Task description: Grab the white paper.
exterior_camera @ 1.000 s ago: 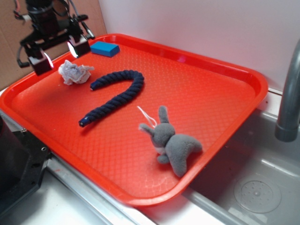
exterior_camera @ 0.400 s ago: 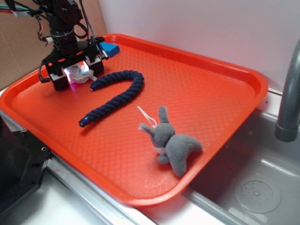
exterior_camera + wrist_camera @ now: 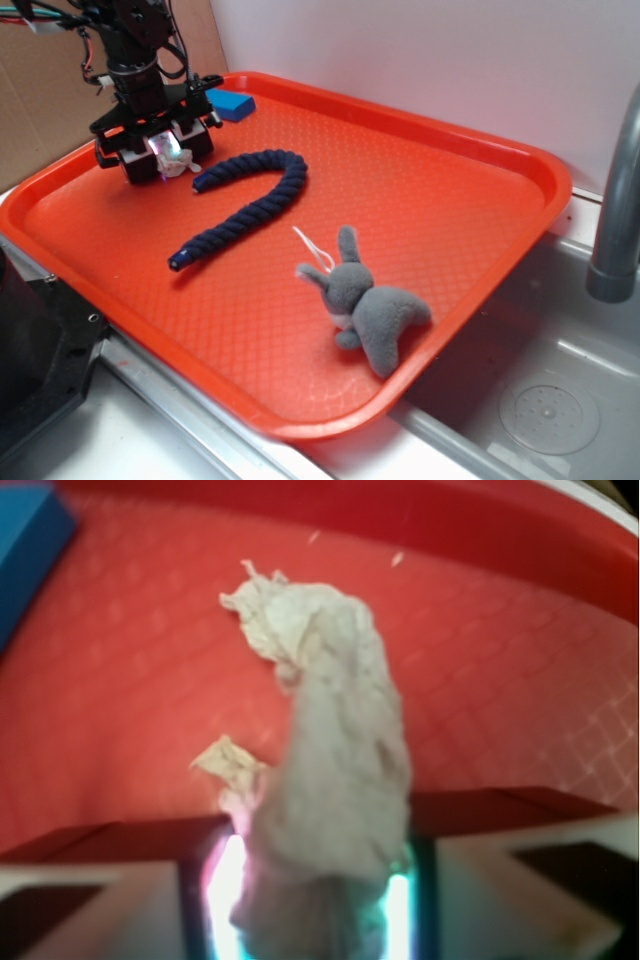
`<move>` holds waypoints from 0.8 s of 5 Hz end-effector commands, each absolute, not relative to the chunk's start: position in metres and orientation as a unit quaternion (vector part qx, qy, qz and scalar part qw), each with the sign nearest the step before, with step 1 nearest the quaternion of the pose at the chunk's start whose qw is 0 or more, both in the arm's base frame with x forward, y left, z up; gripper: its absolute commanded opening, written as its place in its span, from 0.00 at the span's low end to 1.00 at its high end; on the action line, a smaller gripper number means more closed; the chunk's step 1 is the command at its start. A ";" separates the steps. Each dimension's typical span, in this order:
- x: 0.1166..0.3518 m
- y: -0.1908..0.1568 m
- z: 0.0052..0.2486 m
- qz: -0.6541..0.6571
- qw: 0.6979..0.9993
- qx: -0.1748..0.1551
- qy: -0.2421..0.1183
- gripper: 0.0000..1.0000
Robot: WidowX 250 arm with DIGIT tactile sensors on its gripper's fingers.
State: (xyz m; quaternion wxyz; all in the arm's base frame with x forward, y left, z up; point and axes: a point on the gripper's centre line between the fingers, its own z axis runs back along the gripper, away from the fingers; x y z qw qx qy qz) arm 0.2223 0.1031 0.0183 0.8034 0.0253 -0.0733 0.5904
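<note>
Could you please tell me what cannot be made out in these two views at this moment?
- Exterior view: most of the white paper is hidden by the gripper.
- Wrist view: the paper's lower end is cut off by the bottom edge, and the image is blurred, so contact with the fingers is unclear.
- Wrist view: the blue block is cropped at the left edge.
- Exterior view: the faucet is cut off at the right.

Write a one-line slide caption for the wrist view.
The tool pinches the crumpled white paper between its fingers above the red tray, a blue block at the upper left.
</note>
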 end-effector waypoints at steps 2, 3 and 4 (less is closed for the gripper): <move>0.215 0.048 0.128 0.330 0.934 -0.096 -0.102 0.00; 0.212 0.021 0.156 0.264 0.956 -0.112 -0.059 0.00; 0.201 0.001 0.175 0.203 0.971 -0.112 -0.060 0.00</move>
